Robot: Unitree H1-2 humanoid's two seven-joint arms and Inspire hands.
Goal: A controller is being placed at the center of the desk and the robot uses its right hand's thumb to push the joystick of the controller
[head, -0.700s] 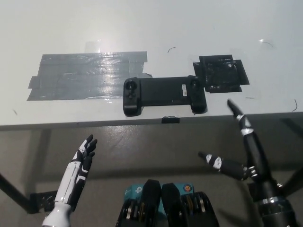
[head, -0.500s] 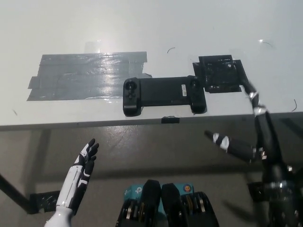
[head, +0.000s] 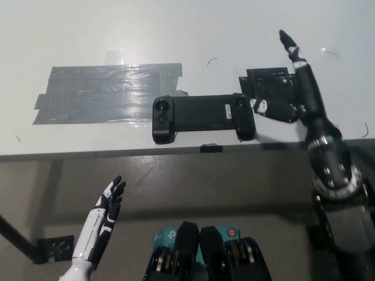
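Note:
A black controller (head: 202,116) lies lengthwise near the white desk's front edge, a joystick at each end. Its right joystick (head: 239,102) sits just left of my black right hand (head: 296,93). That hand is raised over the desk, open, fingers spread; its thumb tip (head: 259,106) hovers just to the right of the controller's right end, and whether it touches is unclear. One long finger (head: 289,44) points toward the far side. My white left hand (head: 104,213) rests below the desk edge at lower left, open and holding nothing.
A wide patch of grey tape (head: 108,92) covers the desk (head: 176,29) left of the controller. A black taped square (head: 272,91) lies partly beneath my right hand. A small black tab (head: 211,148) sticks out at the desk's front edge.
My right hand has risen from below the desk edge up over the desk, bringing its thumb beside the controller's right end. The left hand has sunk slightly.

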